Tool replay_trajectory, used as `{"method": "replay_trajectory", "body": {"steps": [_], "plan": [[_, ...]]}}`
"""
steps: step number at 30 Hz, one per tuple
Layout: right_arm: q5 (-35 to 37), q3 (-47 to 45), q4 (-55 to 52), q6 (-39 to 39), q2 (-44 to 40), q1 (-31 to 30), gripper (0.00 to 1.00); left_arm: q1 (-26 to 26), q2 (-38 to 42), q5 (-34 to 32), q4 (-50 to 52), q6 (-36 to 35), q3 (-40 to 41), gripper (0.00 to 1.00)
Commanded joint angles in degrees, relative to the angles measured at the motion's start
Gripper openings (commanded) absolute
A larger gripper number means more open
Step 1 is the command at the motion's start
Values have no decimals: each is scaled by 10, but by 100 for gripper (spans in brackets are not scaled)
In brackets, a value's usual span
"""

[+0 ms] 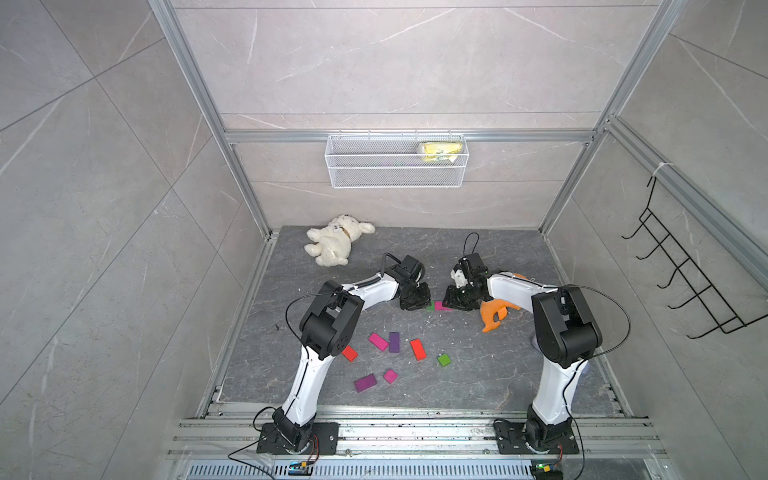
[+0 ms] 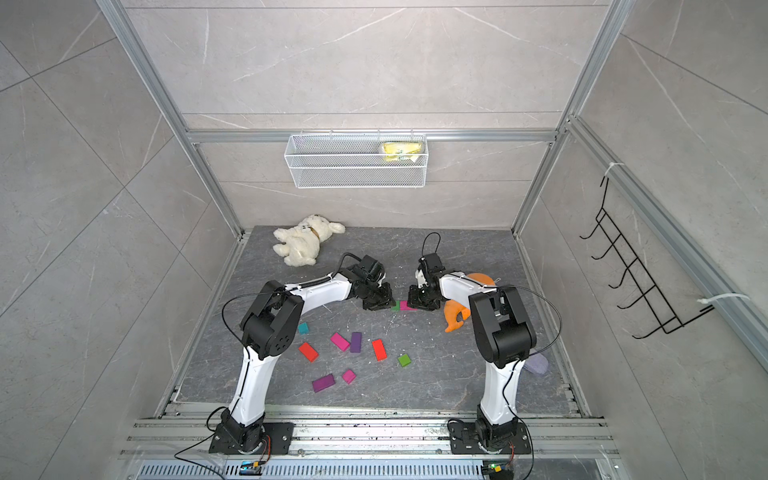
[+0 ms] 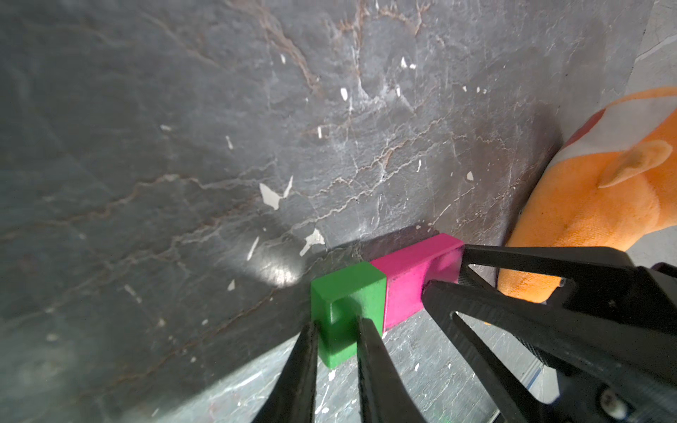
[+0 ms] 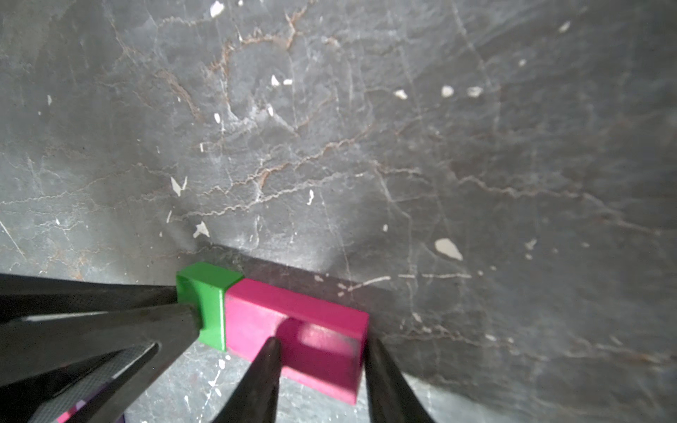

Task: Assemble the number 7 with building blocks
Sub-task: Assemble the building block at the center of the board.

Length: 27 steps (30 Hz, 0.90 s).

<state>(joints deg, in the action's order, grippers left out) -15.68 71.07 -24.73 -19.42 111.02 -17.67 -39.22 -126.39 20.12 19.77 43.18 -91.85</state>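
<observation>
**Centre of both top views.** My left gripper [image 1: 415,300] and right gripper [image 1: 456,300] face each other, tips down on the dark stone-patterned table [image 1: 478,386]. Between them lie a green square block [image 1: 429,308] and a magenta rectangular block [image 1: 442,306]. The two touch end to end and form one short bar.

**Left wrist view.** I see the left gripper [image 3: 337,326] clenched on the green square block [image 3: 348,293], one finger on each side face.

**Right wrist view.** The right gripper [image 4: 322,342] is part open around the magenta rectangular block [image 4: 293,311], towards the end away from the green one.

**Lower centre of a top view.** The loose blocks lie flat and apart from the bar:
- a magenta rectangle [image 1: 378,341] just beside a purple rectangle [image 1: 394,342]
- a red rectangle [image 1: 417,349]
- a second green square [image 1: 444,360]
- a second red rectangle [image 1: 349,353], partly behind the left arm
- a purple-magenta rectangle [image 1: 365,382]
- a pink square [image 1: 390,375]
- a teal square [image 2: 303,328], seen beside the left elbow

**Surroundings.** An orange plush toy [image 1: 494,313] lies just right of the right gripper, partly under that arm. A white plush dog [image 1: 334,243] lies at the table's upper left.
</observation>
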Motion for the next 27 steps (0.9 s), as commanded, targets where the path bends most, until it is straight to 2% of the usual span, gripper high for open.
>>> {"method": "replay_trajectory", "body": {"steps": [1, 6, 9, 10, 12, 15, 18, 24, 27], "plan": [[15, 6, -22, 13, 20, -6, 40, -3, -13, 10, 10, -14, -21, 23], [19, 7, -23, 6, 19, -7, 40, -2, -11, 10, 11, -13, -18, 24], [20, 8, -20, -4, 10, -7, 42, -2, -6, 10, 15, -16, -15, 29], [21, 7, -20, -6, 6, -6, 44, -3, -4, 8, 17, -18, -14, 32], [26, 8, -21, -13, -9, -8, 59, -2, 4, 0, 25, -21, -11, 42], [35, 1, -20, -20, -43, -11, 66, -3, 23, -16, 36, -28, -1, 57], [33, -8, -24, -31, -84, -15, 68, -2, 59, -37, 44, -31, 15, 71], [68, -58, -52, -53, -185, -52, 67, -2, 182, -112, 62, -37, 90, 87], [104, -80, -89, -54, -225, -91, 67, -2, 250, -166, 105, -55, 133, 90]]}}
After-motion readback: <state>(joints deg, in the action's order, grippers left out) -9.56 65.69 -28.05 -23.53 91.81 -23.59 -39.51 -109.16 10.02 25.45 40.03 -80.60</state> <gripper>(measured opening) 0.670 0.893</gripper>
